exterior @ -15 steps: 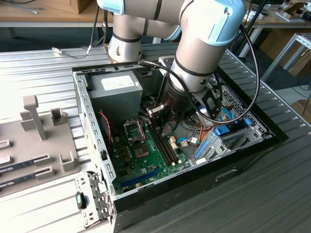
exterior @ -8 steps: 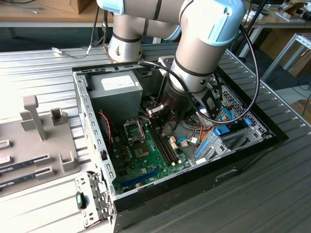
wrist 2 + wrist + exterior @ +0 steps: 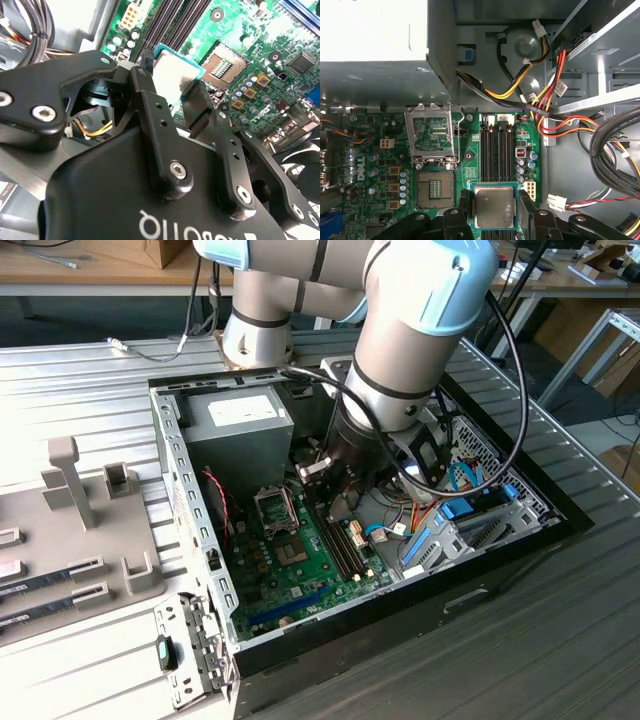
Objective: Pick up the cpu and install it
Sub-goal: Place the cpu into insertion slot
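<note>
First wrist view: black fingers [image 3: 464, 204] are clenched on the small, flat, square cpu [image 3: 493, 207] with silver-grey metal top, held between them over the green motherboard [image 3: 470, 172]. Open square socket [image 3: 435, 189] lies just beside the fingers.

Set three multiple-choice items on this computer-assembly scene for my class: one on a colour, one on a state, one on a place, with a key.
1. What colour is the motherboard? A. red B. green C. white
2. How is the socket? A. open and empty B. closed over a chip C. closed, empty
3. Where is the cpu? A. seated in the socket B. between the end effector's fingers, over the memory slots C. loose on the motherboard
Key: 1 B, green board surrounds the slots; 2 A, its frame is swung back and the contacts lie bare; 3 B, in the first wrist view dark fingers flank the chip.
</note>
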Robot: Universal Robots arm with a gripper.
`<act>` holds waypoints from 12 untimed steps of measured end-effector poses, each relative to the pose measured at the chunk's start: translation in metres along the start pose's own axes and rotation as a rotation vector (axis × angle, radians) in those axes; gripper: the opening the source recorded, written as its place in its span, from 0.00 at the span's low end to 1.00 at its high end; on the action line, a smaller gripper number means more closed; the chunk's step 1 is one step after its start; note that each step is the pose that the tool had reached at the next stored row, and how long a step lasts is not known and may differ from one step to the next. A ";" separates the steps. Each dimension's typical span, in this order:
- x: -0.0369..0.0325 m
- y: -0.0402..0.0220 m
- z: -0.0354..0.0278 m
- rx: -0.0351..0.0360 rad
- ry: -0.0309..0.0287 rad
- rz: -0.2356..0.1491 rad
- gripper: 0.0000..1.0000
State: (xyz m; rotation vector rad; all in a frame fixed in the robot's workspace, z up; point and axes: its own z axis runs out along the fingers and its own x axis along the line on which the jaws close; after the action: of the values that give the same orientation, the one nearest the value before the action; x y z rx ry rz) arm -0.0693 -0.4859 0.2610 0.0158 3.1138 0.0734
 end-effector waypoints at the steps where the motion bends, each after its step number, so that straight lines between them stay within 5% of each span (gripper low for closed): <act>1: 0.0007 0.0000 0.0002 0.0002 0.0001 0.000 0.47; 12: 0.0054 -0.0002 0.0038 0.0001 0.0001 0.000 0.47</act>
State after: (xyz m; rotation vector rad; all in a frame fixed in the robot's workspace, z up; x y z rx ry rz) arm -0.0746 -0.4859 0.2571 0.0157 3.1139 0.0732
